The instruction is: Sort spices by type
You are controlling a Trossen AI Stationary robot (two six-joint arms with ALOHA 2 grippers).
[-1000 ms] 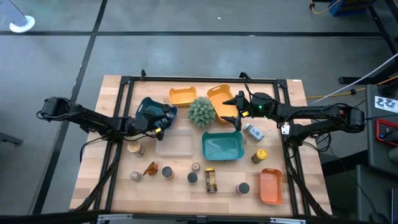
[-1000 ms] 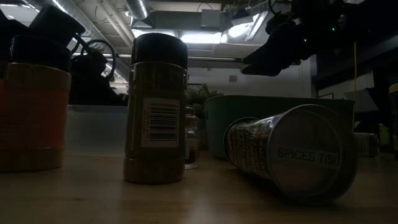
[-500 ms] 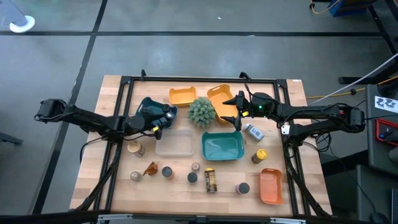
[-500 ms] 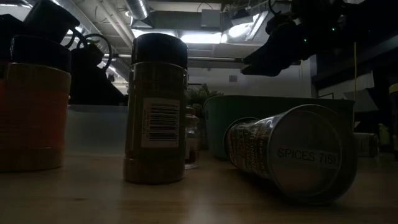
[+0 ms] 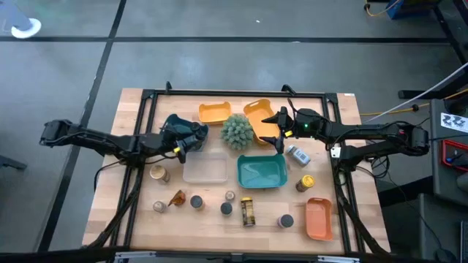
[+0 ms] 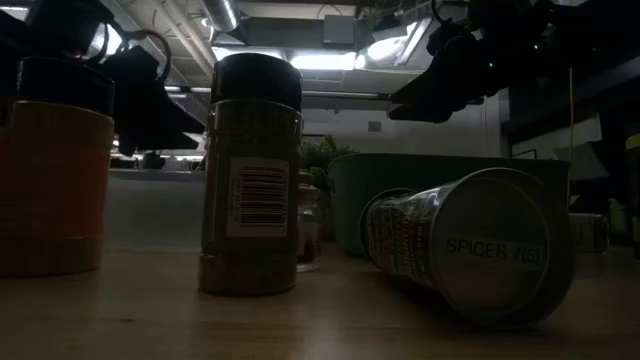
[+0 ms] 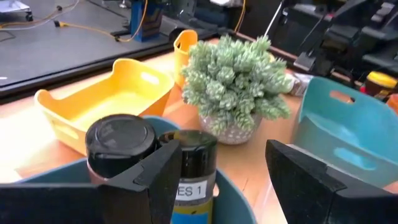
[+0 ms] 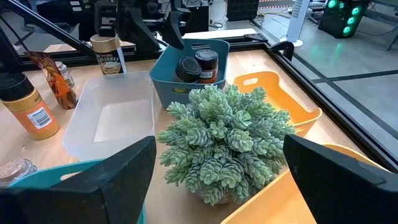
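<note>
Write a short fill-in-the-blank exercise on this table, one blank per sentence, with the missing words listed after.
1. The dark blue bin holds ____ dark-capped jars.
2. The green spiky plant stands between the dark blue bin and the ____ trays.
3. The clear tray holds ____ spice containers.
4. In the low view, the tin marked SPICES lies on its ____.

Missing words: two; orange; no; side

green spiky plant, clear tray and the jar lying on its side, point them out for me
green spiky plant (image 5: 237, 131), high view, middle of its foliage
clear tray (image 5: 205, 169), high view, bare floor of the tray
jar lying on its side (image 6: 489, 250), low view, its round end marked SPICES
</note>
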